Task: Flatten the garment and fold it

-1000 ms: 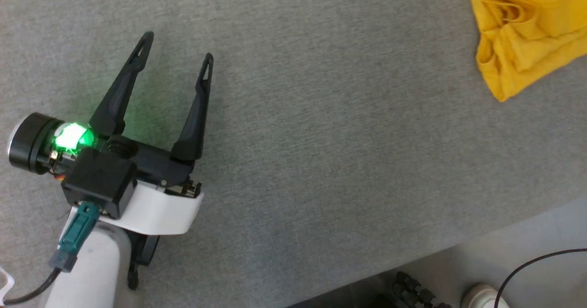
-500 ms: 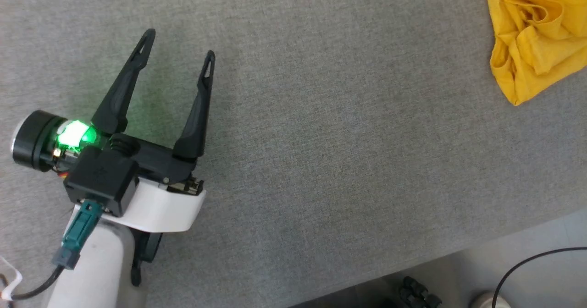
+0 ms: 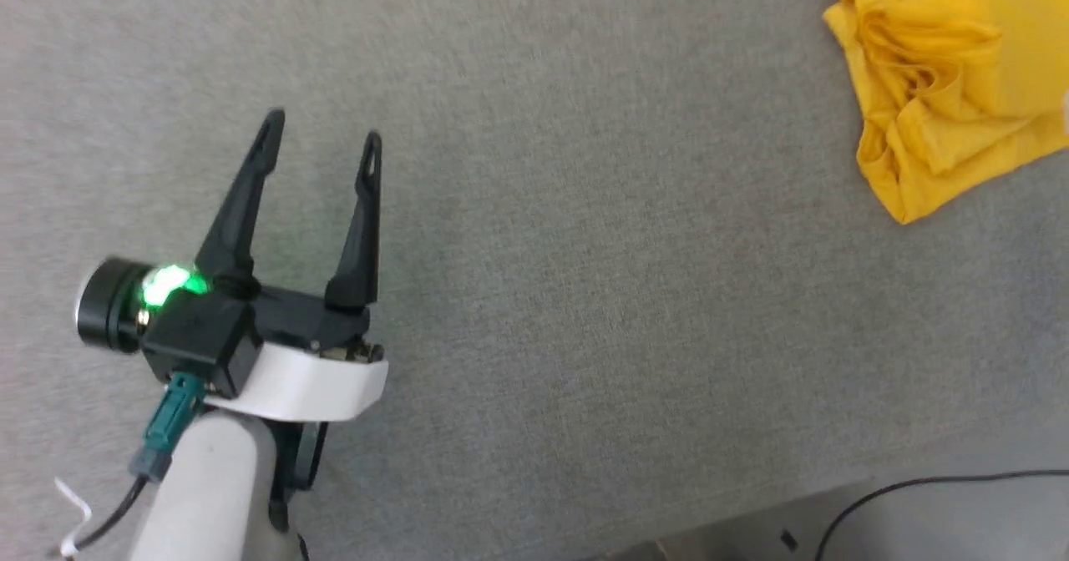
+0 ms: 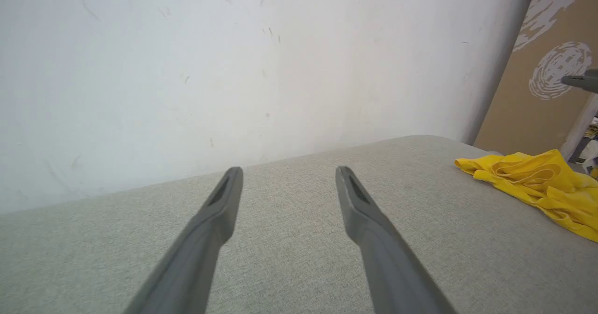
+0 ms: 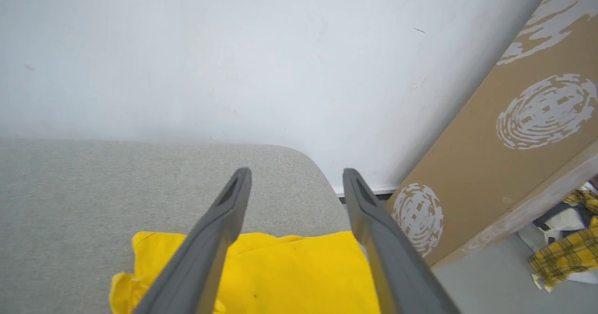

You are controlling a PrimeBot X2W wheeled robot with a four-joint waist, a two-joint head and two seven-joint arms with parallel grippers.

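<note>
Garment (image 3: 944, 85) sits crumpled at the far right of the grey fabric surface (image 3: 585, 294), bunched in folds; top and right edges of the head view cut it off, so its full extent is unknown; only plain yellow fabric shows, and the bunching hides which side is up.

Left gripper (image 3: 323, 129) is over bare surface at lower left of the head view, well apart from the garment; fingers spread wide, nothing between them; green light (image 3: 171, 284) lit on the wrist; forearm cut off by the bottom edge. Head view is a bit motion-blurred, so fine detail is soft.

Right gripper (image 5: 297, 174), seen in its own wrist view, has its fingers apart and empty; the garment lies below and beyond them near the rounded corner of the surface; fingers cover part of the cloth and the bottom edge crops the rest; cannot tell whether the fingers touch the fabric.

Background: white wall (image 4: 233, 71) behind the surface; brown cardboard panel (image 5: 514, 141) with white prints to the right; yellow plaid cloth (image 5: 565, 258) on the floor, partly cropped; dark cable (image 3: 919, 486) at the lower right of the head view, ends out of frame.
</note>
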